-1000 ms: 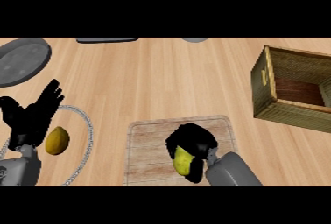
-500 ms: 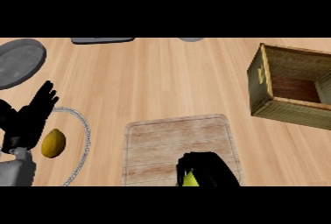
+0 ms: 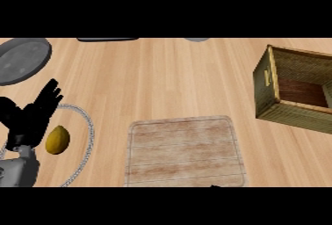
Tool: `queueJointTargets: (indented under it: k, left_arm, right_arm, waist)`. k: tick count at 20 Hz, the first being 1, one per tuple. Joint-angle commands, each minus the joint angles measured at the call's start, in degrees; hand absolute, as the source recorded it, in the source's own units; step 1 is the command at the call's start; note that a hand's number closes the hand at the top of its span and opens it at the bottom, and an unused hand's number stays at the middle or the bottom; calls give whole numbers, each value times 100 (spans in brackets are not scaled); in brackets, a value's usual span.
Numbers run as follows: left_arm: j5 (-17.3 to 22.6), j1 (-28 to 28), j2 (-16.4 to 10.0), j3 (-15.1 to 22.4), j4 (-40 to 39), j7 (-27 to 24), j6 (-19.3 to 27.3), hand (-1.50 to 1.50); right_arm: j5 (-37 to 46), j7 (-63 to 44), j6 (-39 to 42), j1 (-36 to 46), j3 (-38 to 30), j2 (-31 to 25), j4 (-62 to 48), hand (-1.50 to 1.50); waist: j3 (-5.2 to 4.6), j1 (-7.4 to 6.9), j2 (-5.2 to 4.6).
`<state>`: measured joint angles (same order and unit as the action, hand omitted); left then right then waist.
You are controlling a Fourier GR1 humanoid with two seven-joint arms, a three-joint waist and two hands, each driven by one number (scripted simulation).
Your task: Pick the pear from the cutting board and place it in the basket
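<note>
Right robot hand [image 3: 214, 186] has sunk out of the bottom of the view since a second ago. Then it sat curled on the pear over the cutting board's near right part. Now only a dark speck shows at the lower edge, just under the board's near rim. Whether it is spread or closed, I cannot tell.

Pear: not to be seen anywhere. It was last seen yellow in that right hand, half a second back and already low in the view.

Cutting board [image 3: 185, 151]: pale wood, lying flat on the table [image 3: 168, 83] at lower centre, its top bare.

Basket [image 3: 269, 81]: far right, open side up, brown floor showing inside, partly cut by the view's edge. It is well apart from the board.

Left robot hand [image 3: 29, 116]: at the left edge, fingers spread and pointing up, holding nothing, much as before. Its grey forearm [image 3: 19, 169] comes up from the lower left corner.

Yellow fruit [image 3: 57, 139]: just beside the left wrist, inside a thin pale ring [image 3: 88, 132] lying on the table. It has not shifted.

Grey pan [image 3: 23, 59]: top left corner, partly cut off.

Dark flat object [image 3: 107, 39] and a small grey object [image 3: 196, 39]: both at the far edge, only slivers showing.
</note>
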<state>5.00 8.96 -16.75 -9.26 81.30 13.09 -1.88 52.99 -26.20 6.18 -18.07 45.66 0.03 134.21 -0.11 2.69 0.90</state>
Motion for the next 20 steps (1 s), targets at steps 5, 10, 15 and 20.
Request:
queueJointTargets:
  k: [5,10,15,20]
  left_arm:
    - [-55,232,-36,-14,-197,34,15,0]
    - [49,115,3,41,1,7,-137,0]
    - [14,70,9,106,37,-5,-192,0]
    - [-27,237,12,52,-173,-42,-133,0]
  right_arm:
    - [881,-1557,372,541,39,-3,1737,150]
    - [657,-2378,470,1988,-819,-3,1399,150]
    - [262,-3195,867,3317,-1789,-3,1233,150]
    - [23,-3849,1586,5088,-3094,-3,614,150]
  waist:
    - [-18,-12,-33]
    - [-15,-229,-65]
    - [-7,-267,-67]
    - [-8,-243,-68]
